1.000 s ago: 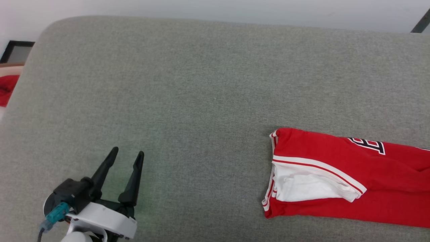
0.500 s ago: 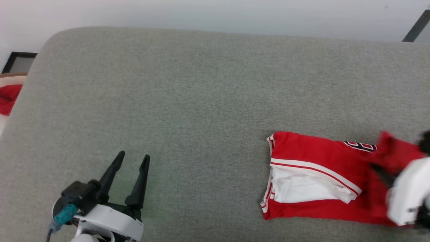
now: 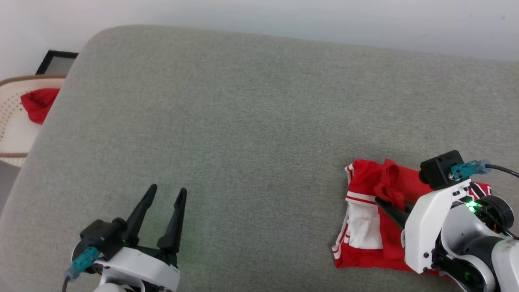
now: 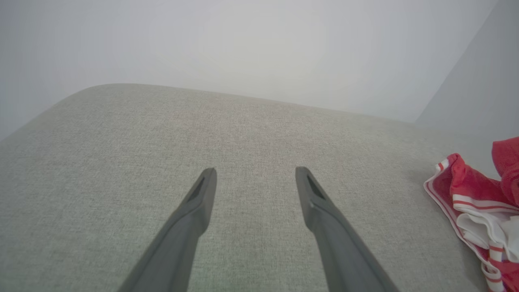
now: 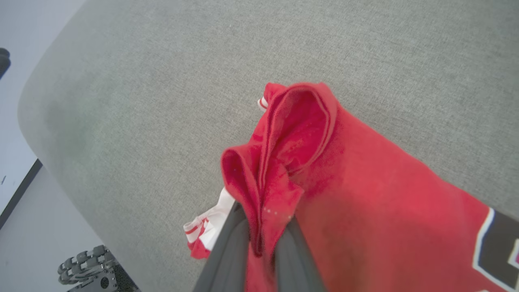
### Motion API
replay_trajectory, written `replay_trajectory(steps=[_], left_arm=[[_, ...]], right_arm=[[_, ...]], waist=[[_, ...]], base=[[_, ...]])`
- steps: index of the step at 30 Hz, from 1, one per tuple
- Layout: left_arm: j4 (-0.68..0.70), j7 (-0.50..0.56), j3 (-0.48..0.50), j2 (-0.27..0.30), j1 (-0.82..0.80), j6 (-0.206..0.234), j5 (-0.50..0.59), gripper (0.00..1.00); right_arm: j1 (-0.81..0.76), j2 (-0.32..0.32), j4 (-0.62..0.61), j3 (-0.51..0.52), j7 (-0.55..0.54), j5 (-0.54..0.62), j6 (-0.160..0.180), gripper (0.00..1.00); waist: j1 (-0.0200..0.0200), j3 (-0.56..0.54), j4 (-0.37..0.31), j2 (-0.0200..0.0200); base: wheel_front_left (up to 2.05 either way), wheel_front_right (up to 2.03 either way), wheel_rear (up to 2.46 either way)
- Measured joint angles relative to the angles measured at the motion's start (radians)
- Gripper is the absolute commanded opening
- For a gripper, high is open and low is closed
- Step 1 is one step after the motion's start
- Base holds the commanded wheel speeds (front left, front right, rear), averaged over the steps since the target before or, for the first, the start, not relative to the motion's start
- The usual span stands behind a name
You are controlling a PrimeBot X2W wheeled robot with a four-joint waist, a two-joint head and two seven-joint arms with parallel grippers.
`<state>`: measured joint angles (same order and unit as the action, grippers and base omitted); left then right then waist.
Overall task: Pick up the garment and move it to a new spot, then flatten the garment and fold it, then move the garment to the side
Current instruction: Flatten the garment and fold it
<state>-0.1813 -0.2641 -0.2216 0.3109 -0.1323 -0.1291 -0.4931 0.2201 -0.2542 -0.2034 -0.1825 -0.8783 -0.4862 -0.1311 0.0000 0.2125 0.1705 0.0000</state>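
The garment [image 3: 365, 227], a red jersey with a white sleeve and striped trim, lies folded at the lower right of the grey surface [image 3: 259, 121]. My right gripper [image 3: 383, 199] is shut on a bunched red fold of it, lifted over the rest. In the right wrist view the two fingers pinch that fold of the garment [image 5: 284, 162], and black lettering shows at the right edge. My left gripper [image 3: 166, 192] stands open at the lower left, nothing between its fingers [image 4: 202, 194]. The garment [image 4: 482, 202] edges into the left wrist view at the right.
A woven cream basket [image 3: 12, 121] with a small plain red cloth scrap [image 3: 38, 103] stands beyond the left end of the grey surface. A dark frame [image 3: 56, 61] leans by the wall. The middle and left of the surface are bare fabric.
My right arm has come in from the right and carried a fold of the garment leftward over itself, shortening the garment. The head camera has shifted. The left gripper stays open.
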Motion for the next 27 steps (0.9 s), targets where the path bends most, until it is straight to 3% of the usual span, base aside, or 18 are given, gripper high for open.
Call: replay_trajectory(steps=[13, 19, 21, 22, 23, 27], left_arm=[[-0.017, 0.000, -0.018, -0.020, -0.033, 0.000, -0.012, 1.00], [-0.019, 0.000, -0.013, -0.019, -0.035, 0.000, -0.016, 1.00], [-0.021, 0.000, -0.007, -0.018, -0.032, 0.000, -0.016, 1.00], [-0.022, 0.000, -0.006, -0.018, -0.031, 0.000, -0.016, 1.00], [-0.022, 0.000, -0.006, -0.019, -0.030, 0.000, -0.016, 1.00], [-0.023, 0.000, -0.001, -0.016, -0.020, 0.000, -0.016, 1.00]], right_arm=[[0.043, 0.018, 0.303, -0.060, 0.208, 0.011, 0.000, 0.00], [0.079, 0.018, 0.382, -0.097, 0.276, -0.007, 0.000, 0.01], [0.084, 0.020, 0.393, -0.112, 0.295, -0.017, 0.000, 0.45], [0.088, 0.021, 0.398, -0.117, 0.304, -0.030, 0.000, 0.82], [0.093, 0.022, 0.402, -0.121, 0.311, -0.044, 0.000, 1.00], [0.098, 0.023, 0.397, -0.139, 0.346, -0.082, 0.000, 1.00]], waist=[[-0.0001, 0.029, 0.036, 0.0000], [0.0000, 0.025, 0.033, 0.0001], [0.0000, 0.022, 0.026, 0.0000], [0.0000, 0.019, 0.022, 0.0000], [0.0000, 0.016, 0.018, 0.0000], [0.0000, -0.001, -0.001, 0.0001]], base=[[0.00, 0.00, 0.00], [0.00, 0.00, 0.00], [0.00, 0.00, 0.00], [0.00, 0.00, 0.00], [0.00, 0.00, 0.00], [0.00, 0.00, 0.00]])
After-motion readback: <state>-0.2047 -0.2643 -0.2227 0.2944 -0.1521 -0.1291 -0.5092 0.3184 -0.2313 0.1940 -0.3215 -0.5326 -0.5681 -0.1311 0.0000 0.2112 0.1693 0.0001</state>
